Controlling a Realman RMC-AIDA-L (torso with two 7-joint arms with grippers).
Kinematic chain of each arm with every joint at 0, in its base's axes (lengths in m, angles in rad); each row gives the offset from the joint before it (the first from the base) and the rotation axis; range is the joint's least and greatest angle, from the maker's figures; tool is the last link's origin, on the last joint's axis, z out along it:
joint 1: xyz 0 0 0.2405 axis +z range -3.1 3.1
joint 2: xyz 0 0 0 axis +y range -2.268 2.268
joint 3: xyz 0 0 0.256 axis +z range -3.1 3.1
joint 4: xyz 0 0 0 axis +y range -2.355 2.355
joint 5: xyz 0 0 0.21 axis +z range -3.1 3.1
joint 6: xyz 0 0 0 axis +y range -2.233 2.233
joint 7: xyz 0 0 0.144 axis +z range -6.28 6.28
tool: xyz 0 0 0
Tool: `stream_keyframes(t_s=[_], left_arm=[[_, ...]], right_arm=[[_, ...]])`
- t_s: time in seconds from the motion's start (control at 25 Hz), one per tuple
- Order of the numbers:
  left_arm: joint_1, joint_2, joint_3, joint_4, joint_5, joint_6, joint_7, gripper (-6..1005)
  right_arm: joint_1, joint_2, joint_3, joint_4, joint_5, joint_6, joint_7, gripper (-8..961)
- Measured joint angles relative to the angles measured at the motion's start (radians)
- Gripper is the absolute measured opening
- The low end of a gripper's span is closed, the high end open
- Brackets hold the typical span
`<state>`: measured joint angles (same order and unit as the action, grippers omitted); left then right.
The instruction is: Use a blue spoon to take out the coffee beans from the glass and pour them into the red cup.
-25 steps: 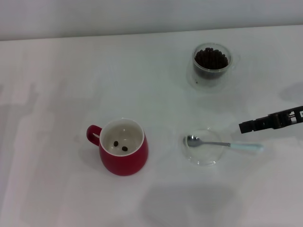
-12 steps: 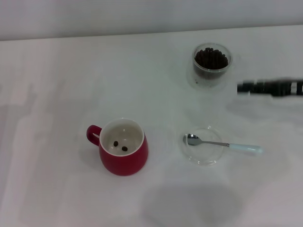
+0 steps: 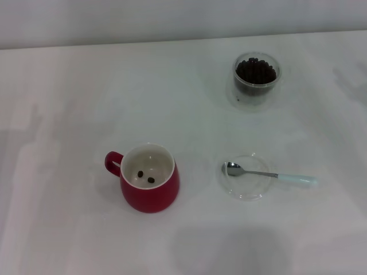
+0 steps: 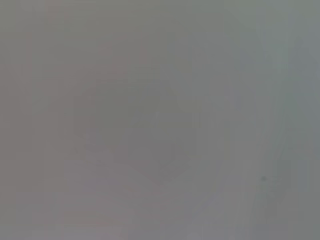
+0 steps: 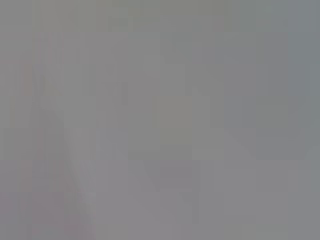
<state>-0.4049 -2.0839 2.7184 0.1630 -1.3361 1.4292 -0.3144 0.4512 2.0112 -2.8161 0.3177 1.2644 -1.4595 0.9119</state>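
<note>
Blue spoon (image 3: 269,174) on saucer (image 3: 246,184), no claw in view

No legible text, label, brand, number or sign in any view. Checked surfaces in the head view: red cup (image 3: 150,186), outer wall plain, white inside unmarked; glass (image 3: 256,78), clear wall, no print; blue spoon (image 3: 269,175), handle and metal bowl bare; clear saucer (image 3: 246,193) under the spoon, unmarked; desk (image 3: 86,103), plain white with no markings. Left and right wrist views show only a flat grey field, nothing readable.
</note>
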Motion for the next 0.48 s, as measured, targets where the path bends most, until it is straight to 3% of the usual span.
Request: stream_keyframes(t_s=[0.24,0.48], left_arm=[[0.015,-0.001,-0.003,-0.004,-0.005,-0.027,0.0,891],[0.016,-0.002,0.0,-0.001,-0.005,-0.115,0.0,891]], right_arm=[[-0.019,0.005,0.023,-0.215,0.146,0.099,-0.602,807],[0.006,0.006,0.171,-0.366,0.181,0.214,-0.97,807]])
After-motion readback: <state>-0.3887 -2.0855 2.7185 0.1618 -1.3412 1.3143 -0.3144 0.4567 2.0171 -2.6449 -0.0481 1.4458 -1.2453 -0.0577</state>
